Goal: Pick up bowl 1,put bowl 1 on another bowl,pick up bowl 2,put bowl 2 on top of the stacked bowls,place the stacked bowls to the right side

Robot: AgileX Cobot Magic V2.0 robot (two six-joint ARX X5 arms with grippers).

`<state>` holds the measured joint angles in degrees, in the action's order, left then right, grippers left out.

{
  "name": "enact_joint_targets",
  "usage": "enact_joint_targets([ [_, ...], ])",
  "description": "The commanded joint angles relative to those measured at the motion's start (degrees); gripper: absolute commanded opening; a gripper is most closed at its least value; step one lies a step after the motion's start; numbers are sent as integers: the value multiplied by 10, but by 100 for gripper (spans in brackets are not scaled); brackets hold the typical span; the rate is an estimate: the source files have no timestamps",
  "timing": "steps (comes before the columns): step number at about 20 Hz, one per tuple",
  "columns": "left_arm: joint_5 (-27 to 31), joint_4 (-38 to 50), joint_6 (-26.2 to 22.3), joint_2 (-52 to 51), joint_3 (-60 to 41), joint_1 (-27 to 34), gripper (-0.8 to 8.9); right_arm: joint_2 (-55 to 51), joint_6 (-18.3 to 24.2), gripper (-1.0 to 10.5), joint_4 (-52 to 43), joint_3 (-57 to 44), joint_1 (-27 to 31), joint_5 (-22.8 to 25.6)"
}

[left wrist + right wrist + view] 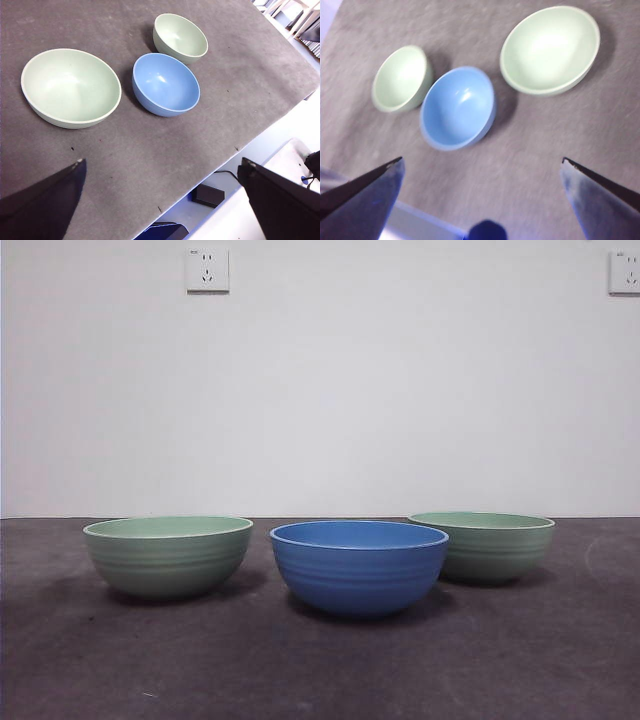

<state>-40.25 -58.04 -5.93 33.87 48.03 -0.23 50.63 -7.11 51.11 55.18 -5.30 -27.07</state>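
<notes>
Blue another bowl (358, 566) stands nearest the worktop's (320, 670) front edge between bowl 2 (167, 555) and, farther back, bowl 1 (482, 546); your left claw (160, 200) and right claw (480, 195) hover wide open, empty, so beware seizing the wrong green bowl.

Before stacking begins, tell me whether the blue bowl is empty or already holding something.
Empty. The blue bowl stands upright on the table; both wrist views show its bare inside, and neither green bowl sits in it.
</notes>
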Motion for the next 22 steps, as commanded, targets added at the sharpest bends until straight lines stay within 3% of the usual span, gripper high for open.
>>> enact_joint_targets([
  [1, -2, 1, 4, -1, 0, -2, 576, 50, -30, 535, -41, 2, -1, 30],
  [13, -2, 1, 4, -1, 0, -2, 576, 278, -65, 533, -207, 2, -2, 73],
  [22, -2, 0, 15, -1, 0, -2, 576, 380, -75, 531, -305, 2, -9, 128],
])
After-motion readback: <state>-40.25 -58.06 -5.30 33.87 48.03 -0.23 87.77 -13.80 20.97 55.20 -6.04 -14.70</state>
